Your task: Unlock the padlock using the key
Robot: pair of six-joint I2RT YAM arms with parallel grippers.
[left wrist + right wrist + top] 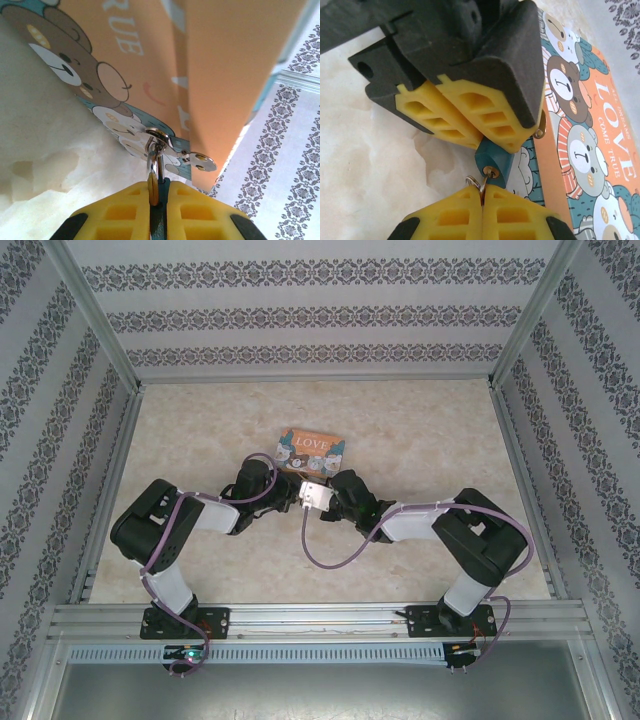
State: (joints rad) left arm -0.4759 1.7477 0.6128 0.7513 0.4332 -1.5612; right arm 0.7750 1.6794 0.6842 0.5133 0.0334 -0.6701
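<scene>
The small blue padlock (495, 157) hangs at the front edge of the colourful LOVE box (590, 125). My left gripper (487, 142) is shut on the padlock's body from above. In the left wrist view the silver shackle (155, 159) rises from between that gripper's yellow pads (125, 210) to the box's metal clasp (199, 161). My right gripper (482, 189) is shut on the thin key (485, 182). The key's tip sits in the brass keyhole (492, 173) on the padlock's underside. A small split ring (472, 180) pokes out beside the key.
The box (312, 450) lies flat near the middle of the marble-look table (200, 440), with both arms meeting at its near edge. Patterned walls and a metal frame (100, 490) close in the table on the left, right and back.
</scene>
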